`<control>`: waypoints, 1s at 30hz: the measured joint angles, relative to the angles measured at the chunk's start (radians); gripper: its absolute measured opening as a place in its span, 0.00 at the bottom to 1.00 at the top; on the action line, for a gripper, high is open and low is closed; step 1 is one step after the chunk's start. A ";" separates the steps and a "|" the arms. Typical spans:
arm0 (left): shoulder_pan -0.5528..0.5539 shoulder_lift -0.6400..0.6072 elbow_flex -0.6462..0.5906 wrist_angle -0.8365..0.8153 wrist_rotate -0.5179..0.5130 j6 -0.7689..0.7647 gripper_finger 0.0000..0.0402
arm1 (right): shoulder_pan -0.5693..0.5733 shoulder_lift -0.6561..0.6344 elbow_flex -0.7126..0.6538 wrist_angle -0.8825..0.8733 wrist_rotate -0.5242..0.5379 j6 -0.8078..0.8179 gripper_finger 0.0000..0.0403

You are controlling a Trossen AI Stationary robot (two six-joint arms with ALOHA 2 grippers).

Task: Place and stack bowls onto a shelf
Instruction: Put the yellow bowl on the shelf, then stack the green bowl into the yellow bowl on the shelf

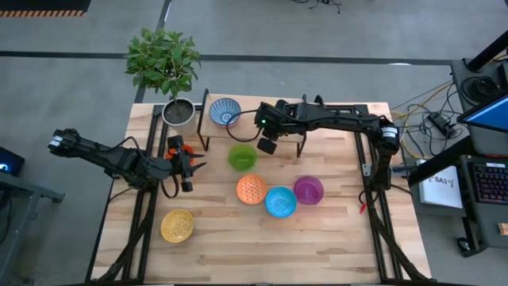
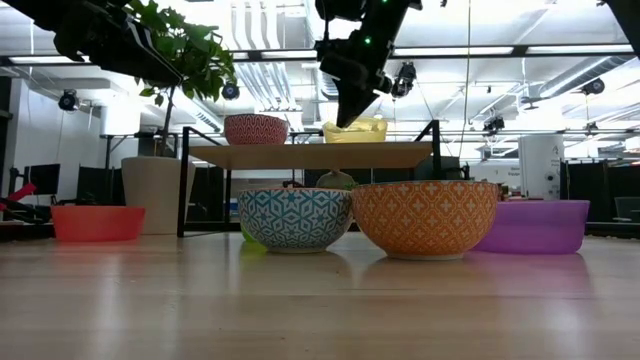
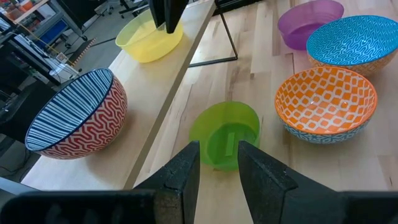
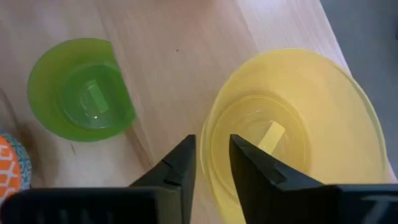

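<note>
Right hand (image 4: 211, 163) points down over shelf (image 3: 163, 112), fingers parted across yellow bowl's (image 4: 298, 130) rim.

Translucent glossy plastic yellow bowl (image 4: 292, 137) on matt light-wood shelf (image 3: 168, 99).

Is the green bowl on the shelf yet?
No, the green bowl sits on the table beside the shelf, next to the orange patterned bowl.
</note>
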 joint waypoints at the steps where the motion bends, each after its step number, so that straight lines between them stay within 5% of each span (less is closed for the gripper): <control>1: 0.000 0.000 0.000 0.000 0.000 0.000 0.23 | 0.000 -0.006 0.001 -0.001 0.000 0.000 0.24; 8: 0.000 0.009 0.000 0.002 0.001 -0.007 0.23 | 0.021 -0.071 0.034 -0.001 0.000 0.027 0.25; 15: 0.000 0.022 0.000 0.005 0.002 -0.104 0.23 | 0.158 -0.100 0.034 0.064 -0.008 0.065 0.23; 22: 0.000 0.037 -0.007 -0.001 0.000 -0.315 0.23 | 0.303 -0.056 0.033 0.251 -0.010 0.098 0.20; 30: 0.000 0.030 -0.010 -0.014 -0.009 -0.262 0.23 | 0.373 0.055 0.033 0.332 -0.002 0.116 0.22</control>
